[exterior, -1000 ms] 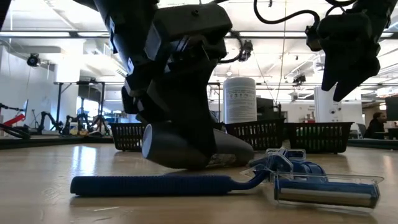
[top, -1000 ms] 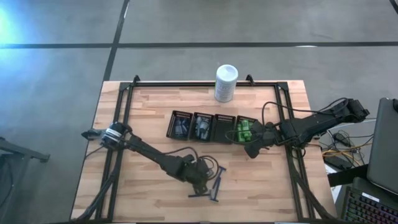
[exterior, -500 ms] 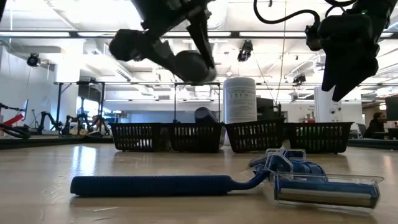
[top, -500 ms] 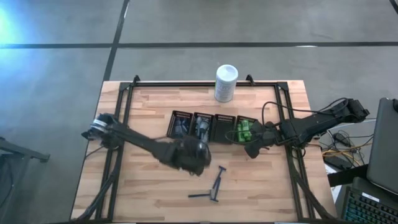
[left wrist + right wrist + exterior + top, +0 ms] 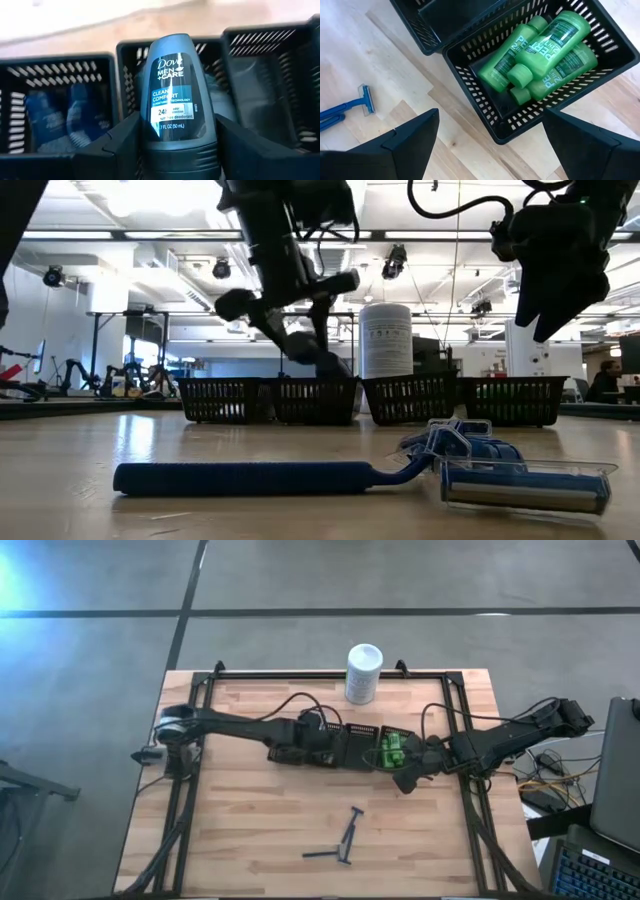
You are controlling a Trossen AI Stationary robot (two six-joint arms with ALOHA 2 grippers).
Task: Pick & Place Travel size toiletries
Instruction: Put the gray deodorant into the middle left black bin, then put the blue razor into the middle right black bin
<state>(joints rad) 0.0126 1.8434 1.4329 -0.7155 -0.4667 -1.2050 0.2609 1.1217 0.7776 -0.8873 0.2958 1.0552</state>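
bench (image 5: 250, 830): wooden top with a dark frame along its edges; the front half is mostly bare, holding only two razors.
basket row (image 5: 340, 745): four black mesh baskets side by side across the middle of the bench, a white canister (image 5: 363, 673) behind them near the far edge.
left pincer (image 5: 322, 743): over the second basket from the left, pinching a deodorant stick (image 5: 170, 90) between its fingers (image 5: 117, 142); in the low view it hangs just above the basket rims.
deodorant stick: dark grey-blue body with a rounded top, label reading dove men+care clean comfort, held tilted above the basket opening.
right pincer (image 5: 405, 778): at the front right corner of the rightmost basket, raised off the bench, fingers spread and holding nothing.
green bottles (image 5: 545, 55): several bright green bottles with green caps, piled inside the rightmost basket.
leftmost basket (image 5: 50, 115): holds blue-labelled items, blurred.
razors (image 5: 340, 840): blue handles with blue heads, lying on the open front of the bench, well apart from the baskets.
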